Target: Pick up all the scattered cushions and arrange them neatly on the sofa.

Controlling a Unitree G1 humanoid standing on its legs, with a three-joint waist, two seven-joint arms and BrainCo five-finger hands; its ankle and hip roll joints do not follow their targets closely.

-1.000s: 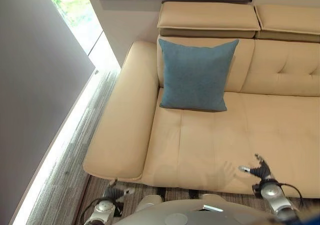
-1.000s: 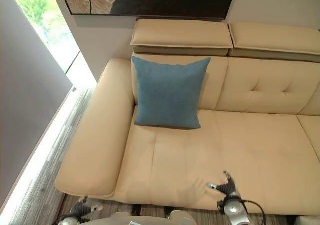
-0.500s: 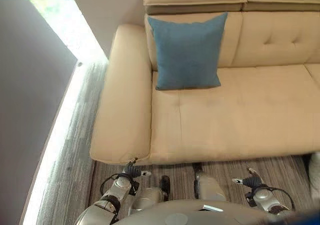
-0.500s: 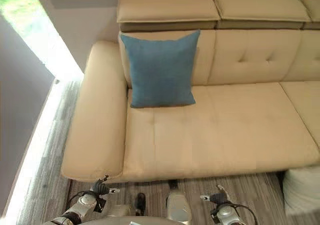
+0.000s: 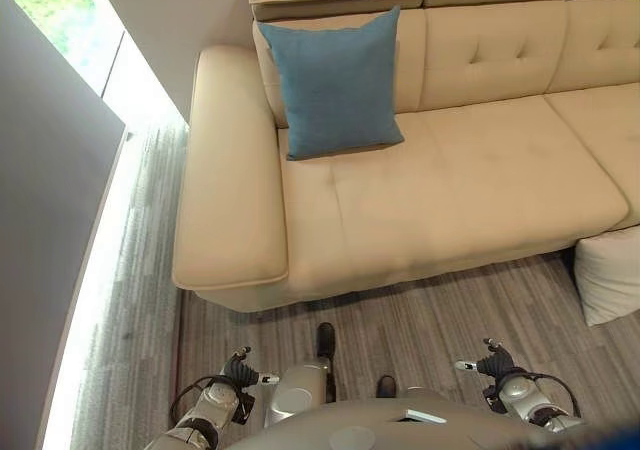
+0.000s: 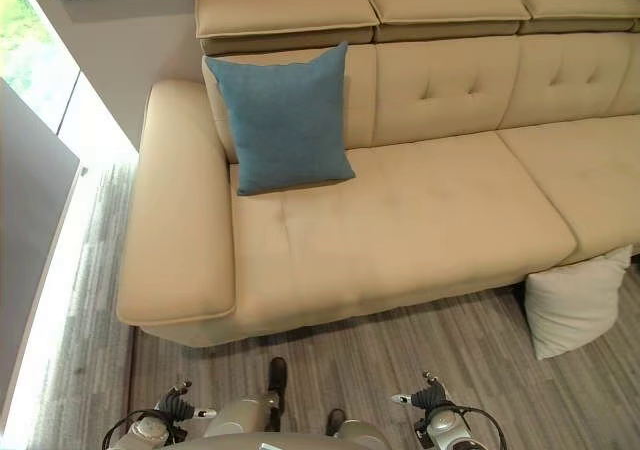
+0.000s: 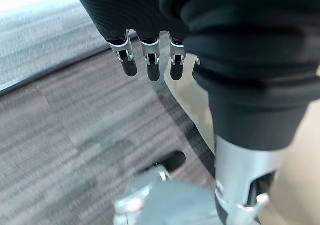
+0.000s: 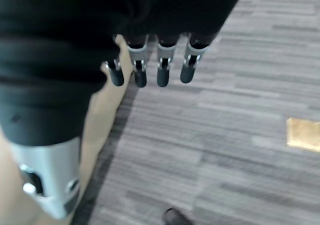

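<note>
left eye view: my camera has pulled back and swung right since 0.5 s ago, so i see more grey floor [image 5: 130, 270] in front of the beige sofa [image 5: 450, 190]. the blue cushion [image 5: 333, 78] stands propped against the backrest by the sofa's left armrest, same spot as before. a white cushion [image 5: 608, 275] now shows at the right edge, on the floor against the sofa's front. my left hand [image 5: 243, 372] and right hand [image 5: 494, 364] hang low over the floor, both empty.

right eye view: the white cushion sits upright, touching the seat's front edge.

left wrist view: my left hand's fingers [image 7: 148, 70] hang straight and relaxed, holding nothing.

right wrist view: my right hand's fingers [image 8: 162, 74] are likewise loose and spread a little over the floor.
</note>
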